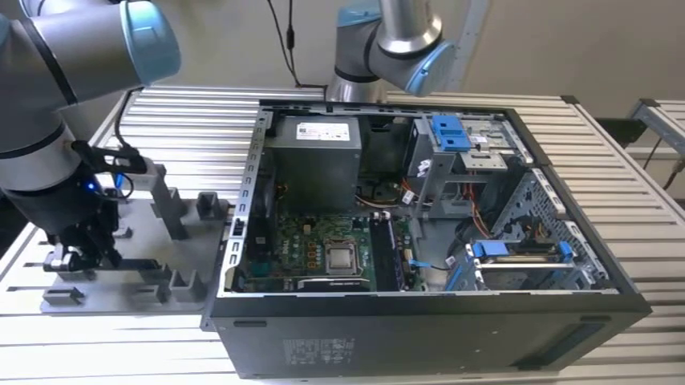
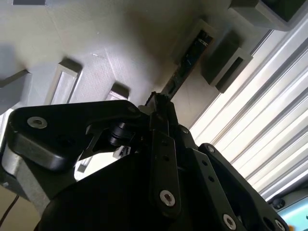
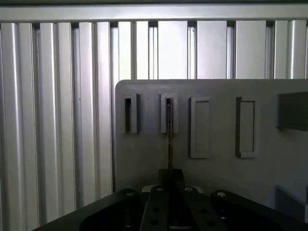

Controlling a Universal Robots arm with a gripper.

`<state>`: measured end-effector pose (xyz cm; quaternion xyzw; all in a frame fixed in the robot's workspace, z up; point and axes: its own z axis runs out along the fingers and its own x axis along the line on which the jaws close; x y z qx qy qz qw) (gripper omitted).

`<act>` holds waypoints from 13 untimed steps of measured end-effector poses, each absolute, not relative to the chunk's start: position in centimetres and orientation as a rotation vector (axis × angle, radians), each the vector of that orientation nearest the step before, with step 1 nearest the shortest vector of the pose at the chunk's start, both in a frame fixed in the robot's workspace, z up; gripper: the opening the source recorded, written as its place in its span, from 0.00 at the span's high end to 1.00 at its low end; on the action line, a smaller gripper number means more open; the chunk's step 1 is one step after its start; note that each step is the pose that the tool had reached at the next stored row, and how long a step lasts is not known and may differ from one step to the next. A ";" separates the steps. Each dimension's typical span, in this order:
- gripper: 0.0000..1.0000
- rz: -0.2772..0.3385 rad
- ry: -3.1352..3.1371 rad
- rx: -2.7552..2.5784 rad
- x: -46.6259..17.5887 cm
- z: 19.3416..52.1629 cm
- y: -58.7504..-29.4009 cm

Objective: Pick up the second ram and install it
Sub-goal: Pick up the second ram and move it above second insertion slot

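Observation:
The second ram [image 3: 169,139] stands on edge in a slot of the grey holder plate [image 3: 216,173], seen edge-on as a thin dark strip. In the second wrist view, the ram [image 2: 190,57] shows as a dark board with chips running up from my fingertips. My gripper [image 3: 170,174] [image 2: 159,103] sits low over the plate with its jaws drawn together on the middle of the stick. In the exterior view my gripper [image 1: 80,255] is down at the holder plate [image 1: 150,241], at the exterior view's left of the open computer case [image 1: 428,321].
Several raised blocks and empty slots [image 3: 199,126] stand on the holder plate. The ribbed aluminium table [image 3: 57,120] lies around it. Inside the case are the motherboard [image 1: 321,249], its long black slots [image 1: 383,253] and a power supply [image 1: 316,160]. Another arm [image 1: 386,40] stands behind the case.

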<state>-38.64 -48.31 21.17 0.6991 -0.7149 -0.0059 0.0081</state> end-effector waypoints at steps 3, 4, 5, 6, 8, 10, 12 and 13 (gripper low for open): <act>0.86 -0.018 -2.235 2.185 -38.6 21.4 -48.3; 0.86 -0.018 -2.235 2.185 -38.6 21.5 -48.3; 0.86 -0.018 -2.235 2.185 -38.6 21.5 -48.3; 0.86 -0.018 -2.235 2.185 -38.6 21.6 -48.3; 0.86 -0.018 -2.235 2.185 -38.6 21.7 -48.3; 0.86 -0.018 -2.235 2.185 -38.6 21.8 -48.3; 0.86 -0.018 -2.235 2.185 -38.6 22.0 -48.3; 0.86 -0.018 -2.235 2.185 -38.6 22.1 -48.3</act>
